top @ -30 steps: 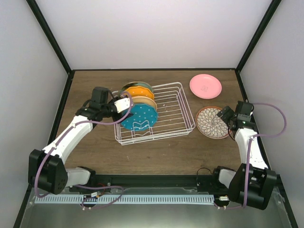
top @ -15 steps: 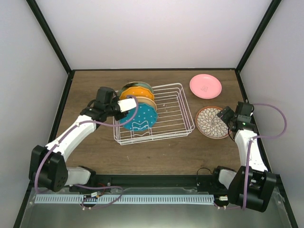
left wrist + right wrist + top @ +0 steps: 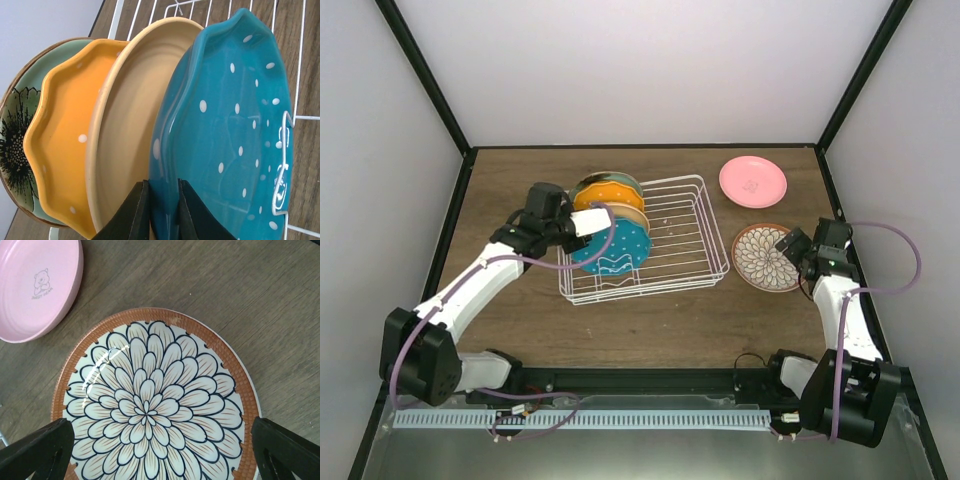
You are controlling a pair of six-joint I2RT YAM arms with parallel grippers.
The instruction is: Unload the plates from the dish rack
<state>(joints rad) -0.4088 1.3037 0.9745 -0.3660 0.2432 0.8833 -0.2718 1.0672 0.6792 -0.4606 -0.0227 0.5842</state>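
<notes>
Four plates (image 3: 65, 125) upright in the dish rack (image 3: 690, 250), two flat on the table (image 3: 520, 180). Clamps jaws of the left gripper (image 3: 162, 200), apart a second ago, onto the rim of the teal plate (image 3: 235, 140): grip made. Keeps jaws of the right gripper (image 3: 160, 450) wide apart over the floral plate (image 3: 155, 410).

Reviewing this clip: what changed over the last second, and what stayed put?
The left hand closed on the rim of the teal dotted plate, which still stands in the rack. The right hand stayed open over the floral plate. The pink plate did not move.
</notes>
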